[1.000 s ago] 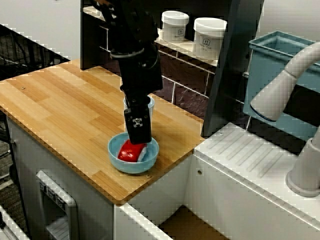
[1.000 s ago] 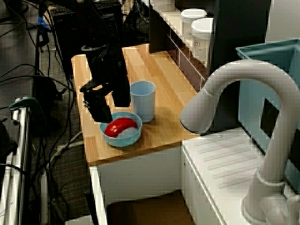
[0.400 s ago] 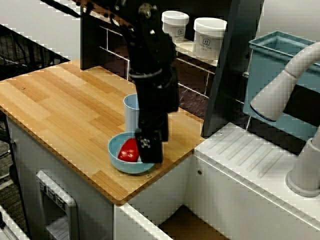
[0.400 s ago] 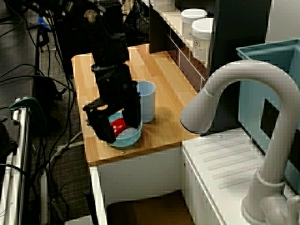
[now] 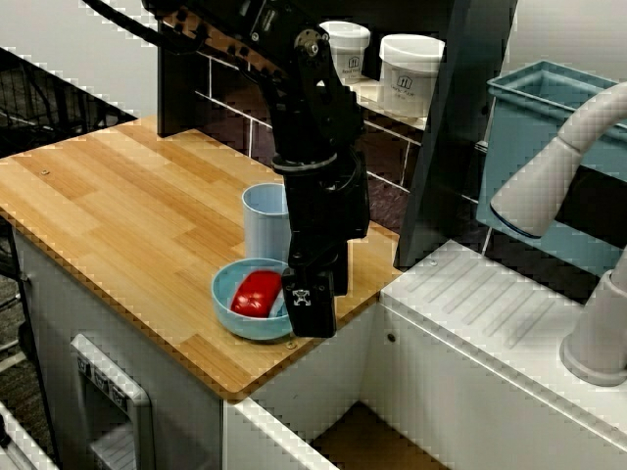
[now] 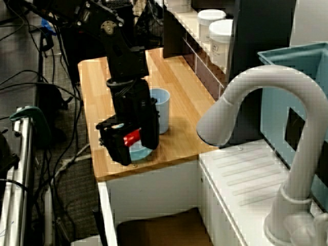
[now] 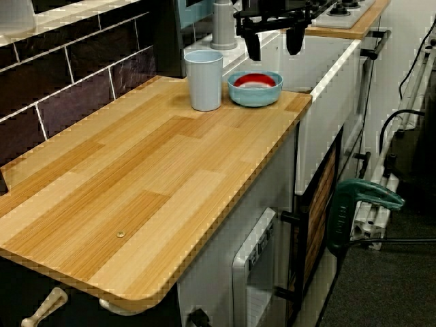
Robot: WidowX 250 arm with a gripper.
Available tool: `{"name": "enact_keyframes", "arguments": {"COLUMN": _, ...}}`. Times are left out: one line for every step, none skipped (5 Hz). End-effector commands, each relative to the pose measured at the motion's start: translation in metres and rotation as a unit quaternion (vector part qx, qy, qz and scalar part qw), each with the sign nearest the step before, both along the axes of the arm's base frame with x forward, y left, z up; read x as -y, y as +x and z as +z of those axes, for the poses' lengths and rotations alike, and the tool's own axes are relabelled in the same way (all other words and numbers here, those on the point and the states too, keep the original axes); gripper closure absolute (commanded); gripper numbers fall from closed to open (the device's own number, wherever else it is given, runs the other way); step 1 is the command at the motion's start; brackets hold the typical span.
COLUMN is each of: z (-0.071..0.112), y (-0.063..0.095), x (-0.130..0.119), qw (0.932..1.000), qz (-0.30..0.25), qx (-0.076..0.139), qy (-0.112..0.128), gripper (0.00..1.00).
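**Hovering beside a bowl at the counter's corner: gripper with fingers spread**

Item 1. Gripper (image 7: 274, 54): points straight down, its two fingers (image 7: 253, 46) set wide apart with nothing between them. In the view along the countertop the tips hang clear of the bowl's rim, touching nothing.

Item 2. Bowl (image 7: 255, 97): light blue and shallow, standing flat near the corner of the wooden countertop (image 7: 136, 177), beside the gripper.

Item 3. Red object (image 7: 255, 80): lies low in the bowl's hollow. The sloping walls appear to hold it in place, so it needs no grip.

Item 4. Cup (image 7: 204, 80): pale blue, upright on its base just beside the bowl. I cannot tell whether the two touch.

Item 5. Two white jars (image 5: 409, 73): on the shelf behind, well apart from the gripper.

Item 6. Tap (image 5: 558, 166): at the neighbouring sink.
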State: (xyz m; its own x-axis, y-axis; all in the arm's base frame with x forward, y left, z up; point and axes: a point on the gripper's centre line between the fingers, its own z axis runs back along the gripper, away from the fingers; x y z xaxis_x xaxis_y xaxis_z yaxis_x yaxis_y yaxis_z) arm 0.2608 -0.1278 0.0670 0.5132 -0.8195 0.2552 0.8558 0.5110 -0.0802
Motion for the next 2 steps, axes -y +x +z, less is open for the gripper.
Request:
{"name": "enact_keyframes", "arguments": {"z": -0.006, "y": 0.015, "x": 0.003, "qw": 0.9998, "qz": -0.001, "qx": 0.02, "qy": -0.004, "gripper": 0.0}}
{"name": "enact_keyframes", "arguments": {"z": -0.018, "y": 0.019, "x": 0.006, "qw": 0.9998, "qz": -0.003, "qx": 0.017, "qy": 0.001, "gripper": 0.0}}
